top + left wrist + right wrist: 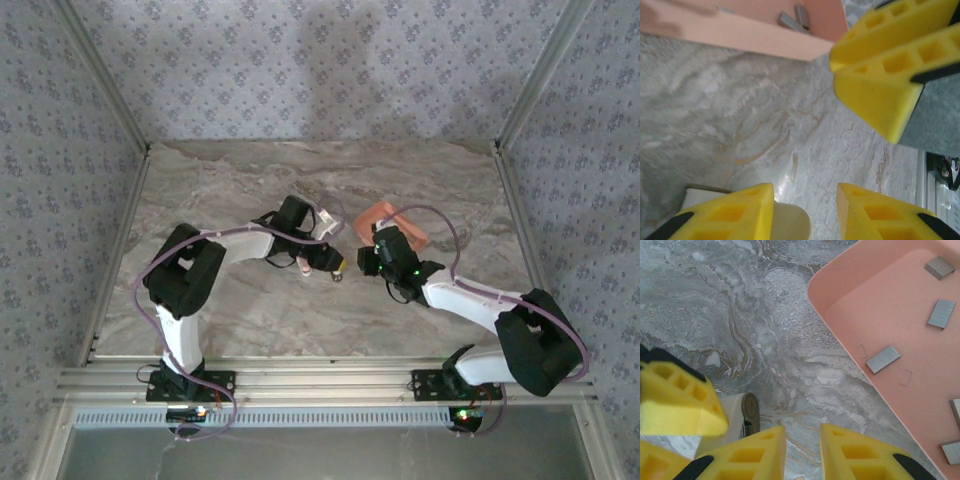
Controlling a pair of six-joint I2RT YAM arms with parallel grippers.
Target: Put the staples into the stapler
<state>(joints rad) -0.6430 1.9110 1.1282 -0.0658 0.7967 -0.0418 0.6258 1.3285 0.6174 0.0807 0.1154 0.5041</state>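
Observation:
The salmon-pink tray (900, 305) lies right of centre on the marble table and holds several small grey staple strips (882, 359). Its near wall (740, 35) and two staple strips (792, 20) show in the left wrist view. The cream stapler's rounded end (787, 220) lies on the table below my left gripper's (804, 192) left finger. That gripper is part open, with a gap to its other finger. My right gripper (802, 432) hovers over bare marble just left of the tray, part open and holding nothing. The stapler's end (735, 415) lies to its left.
The two grippers (335, 268) (372, 258) nearly meet mid-table beside the tray (385, 215). The right gripper's yellow fingers (880, 75) crowd the left wrist view's upper right. Patterned walls enclose the table on three sides. A metal rail runs along its near edge.

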